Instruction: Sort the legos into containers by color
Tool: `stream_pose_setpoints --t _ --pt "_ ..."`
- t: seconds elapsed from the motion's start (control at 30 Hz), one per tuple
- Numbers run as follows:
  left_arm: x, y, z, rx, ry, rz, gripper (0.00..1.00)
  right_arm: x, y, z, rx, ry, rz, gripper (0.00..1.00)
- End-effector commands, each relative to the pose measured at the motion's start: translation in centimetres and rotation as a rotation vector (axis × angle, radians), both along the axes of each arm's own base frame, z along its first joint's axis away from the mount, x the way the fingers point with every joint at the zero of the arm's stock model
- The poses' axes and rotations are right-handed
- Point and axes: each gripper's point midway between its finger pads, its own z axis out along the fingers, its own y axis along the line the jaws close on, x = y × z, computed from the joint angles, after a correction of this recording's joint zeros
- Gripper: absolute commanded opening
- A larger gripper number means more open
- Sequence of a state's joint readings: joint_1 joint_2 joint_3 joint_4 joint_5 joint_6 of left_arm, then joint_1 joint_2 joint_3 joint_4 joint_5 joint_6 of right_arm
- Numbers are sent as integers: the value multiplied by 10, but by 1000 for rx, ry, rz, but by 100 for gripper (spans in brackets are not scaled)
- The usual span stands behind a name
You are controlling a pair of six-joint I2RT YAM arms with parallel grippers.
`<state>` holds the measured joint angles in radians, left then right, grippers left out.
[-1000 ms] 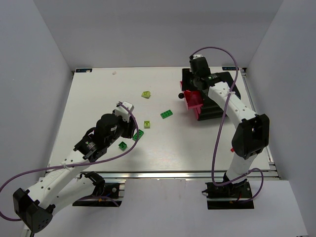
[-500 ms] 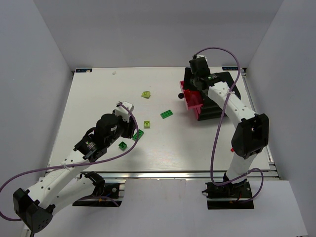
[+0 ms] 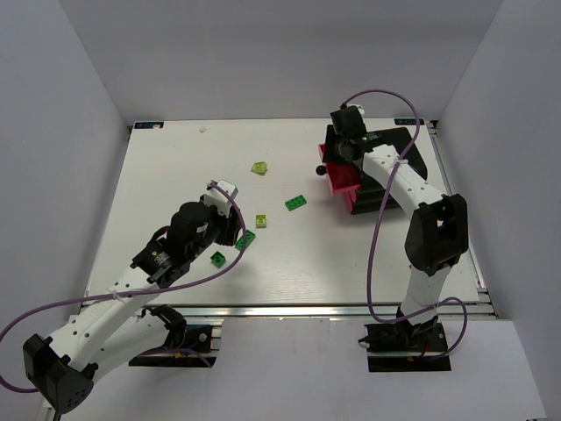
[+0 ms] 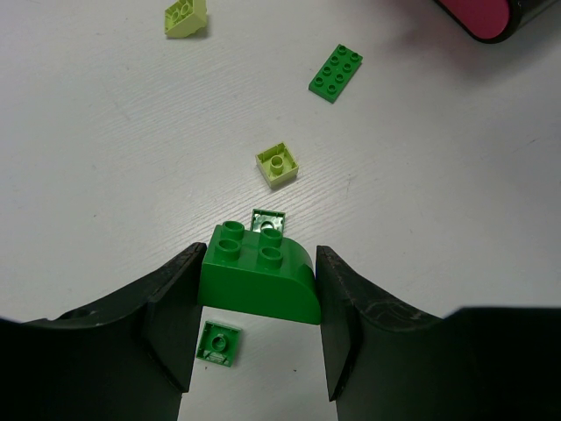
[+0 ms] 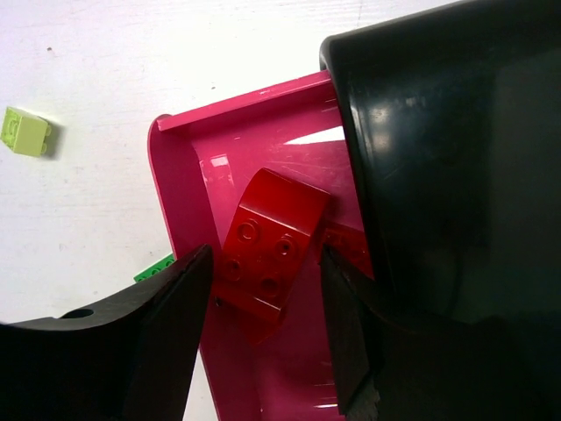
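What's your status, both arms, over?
Left gripper shut on green brick. Right gripper shut on red brick over open magenta drawer. Loose bricks on table, nothing blocking drawer.

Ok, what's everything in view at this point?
lime bricks: two, yellow-green, loose on the table; the second nearer the arms.
flat plate: one, green, on the table left of the drawer.
small green pieces: two, on the table by the left gripper; the other.
curved green brick: one, between the left gripper's fingers.
curved red brick: one, between the right gripper's fingers, over the drawer.
drawer: one open, magenta, out of a black housing.
table: one, white.
left gripper: closed on the green brick.
right gripper: closed on the red brick.
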<state>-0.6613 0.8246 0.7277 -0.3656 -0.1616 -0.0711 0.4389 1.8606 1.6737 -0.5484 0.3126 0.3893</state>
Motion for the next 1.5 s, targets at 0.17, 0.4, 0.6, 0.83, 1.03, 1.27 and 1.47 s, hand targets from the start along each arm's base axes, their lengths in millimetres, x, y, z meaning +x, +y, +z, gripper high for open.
stream_pose_setpoints --t 0.17,0.4,0.6,0.83,1.03,1.27,1.47 --pt "-1 0 3 -14 -15 -5 18 12 -5 8 -21 -39 -41 48" --pt "-1 -1 4 -18 -18 -9 18 12 -8 29 -30 -154 5 17" --pt "-1 -1 5 -19 -19 -9 18 9 -14 63 -76 -285 82 8" --pt "-1 0 4 -16 -15 -9 18 24 -12 75 -227 -332 163 6" --pt "-1 0 3 -14 -13 -6 18 27 0 61 -338 -303 258 5" --pt "-1 -1 4 -17 -17 -9 18 29 8 57 -541 -325 308 6" --pt "-1 0 6 -21 -21 -9 18 30 11 58 -703 -361 291 9"
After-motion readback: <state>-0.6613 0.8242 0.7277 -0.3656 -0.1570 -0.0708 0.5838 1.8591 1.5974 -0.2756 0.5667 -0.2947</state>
